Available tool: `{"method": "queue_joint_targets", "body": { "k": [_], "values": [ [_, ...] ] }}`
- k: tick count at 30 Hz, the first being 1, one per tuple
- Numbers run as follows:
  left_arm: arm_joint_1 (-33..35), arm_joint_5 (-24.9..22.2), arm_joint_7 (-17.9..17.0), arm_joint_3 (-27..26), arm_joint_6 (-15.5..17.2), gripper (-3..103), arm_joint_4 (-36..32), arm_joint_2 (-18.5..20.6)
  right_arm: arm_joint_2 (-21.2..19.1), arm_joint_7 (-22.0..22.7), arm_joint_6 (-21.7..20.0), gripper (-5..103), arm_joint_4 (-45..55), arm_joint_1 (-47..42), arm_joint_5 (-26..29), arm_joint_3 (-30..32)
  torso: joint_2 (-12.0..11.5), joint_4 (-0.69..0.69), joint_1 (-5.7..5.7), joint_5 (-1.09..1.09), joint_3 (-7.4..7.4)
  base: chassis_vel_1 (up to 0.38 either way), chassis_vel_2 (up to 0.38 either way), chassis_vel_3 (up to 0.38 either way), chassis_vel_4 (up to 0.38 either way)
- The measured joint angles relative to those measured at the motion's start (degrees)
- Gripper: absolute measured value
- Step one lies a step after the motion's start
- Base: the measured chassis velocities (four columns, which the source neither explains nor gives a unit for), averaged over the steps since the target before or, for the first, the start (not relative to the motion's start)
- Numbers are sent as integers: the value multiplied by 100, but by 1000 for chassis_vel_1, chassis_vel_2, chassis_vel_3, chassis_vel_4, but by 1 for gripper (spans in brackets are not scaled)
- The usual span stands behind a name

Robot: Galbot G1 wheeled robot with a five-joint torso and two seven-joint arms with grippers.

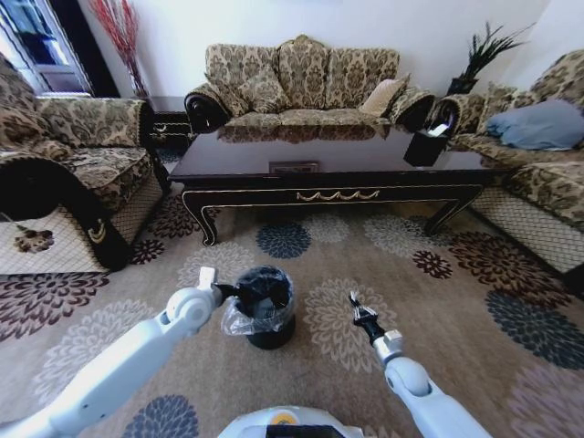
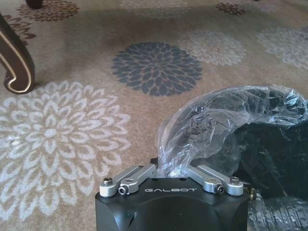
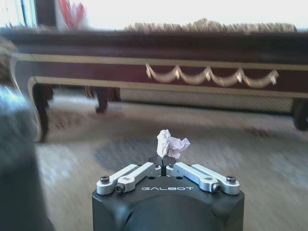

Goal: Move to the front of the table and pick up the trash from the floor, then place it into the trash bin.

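Floral carpet (image 1: 365, 347) under the table (image 1: 333, 169) and trash bin (image 1: 266, 310).

A home living room: patterned sofas (image 1: 301, 82) around a dark glossy coffee table (image 1: 328, 164), floral carpet (image 1: 365, 274) underfoot.

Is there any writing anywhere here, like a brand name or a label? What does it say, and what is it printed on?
"GALBOT": on the black body of the left gripper, which sits at the plastic-lined rim of the trash bin.
"GALBOT": on the black body of the right gripper, which is pinching a crumpled white paper piece.
No other writing can be read on the table, the carpet or the sofas.
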Motion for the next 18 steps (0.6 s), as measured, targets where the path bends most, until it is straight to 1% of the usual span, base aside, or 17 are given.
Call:
{"method": "queue_joint_targets", "body": {
  "k": [1, 2, 4, 6, 10, 11, 12, 14, 18],
  "values": [
    [-4, 33, -8, 80, 0, 3, -8, 1, -38, 43, -58, 0, 226, -36, 51, -9, 0, 2, 0, 1, 0, 0, 0, 0, 0],
    [-4, 33, -8, 80, 0, 3, -8, 1, -38, 43, -58, 0, 226, -36, 51, -9, 0, 2, 0, 1, 0, 0, 0, 0, 0],
    [-6, 70, -12, 188, 0, 3, -24, 3, -91, 90, -139, 0, 527, -54, 105, -24, 0, 3, 0, 1, 0, 0, 0, 0, 0],
    [-30, 142, -27, 331, 4, 3, -18, -22, -146, 198, -298, 0, 1053, -59, 245, -86, 0, 3, 0, 0, 0, 0, 0, 0, 0],
    [-63, 189, -27, 412, 4, 3, 20, -61, -173, 280, -343, 0, 1303, -77, 331, -176, 0, 5, 0, 1, 0, 0, 0, 0, 0],
    [-123, 216, -38, 532, -3, 3, 61, -115, -229, 292, -329, 0, 1450, -141, 351, -299, 0, 4, 0, 0, 0, 0, 0, 0, 0],
    [-193, 297, -88, 752, -55, 3, 72, -310, -314, 184, -266, 0, 1584, -269, 271, -420, 0, 1, 0, 1, 0, 0, 0, 0, 0],
    [-199, 295, -115, 811, -60, 3, 51, -439, -313, 173, -256, 0, 1613, -287, 264, -439, 0, 0, 0, 0, 0, 0, 0, 0, 0],
    [-247, 341, -190, 932, -62, 3, 52, -540, -331, 117, -211, 0, 1625, -327, 168, -461, 0, 3, 0, 1, 0, 0, 0, 0, 0]
  ]
}}
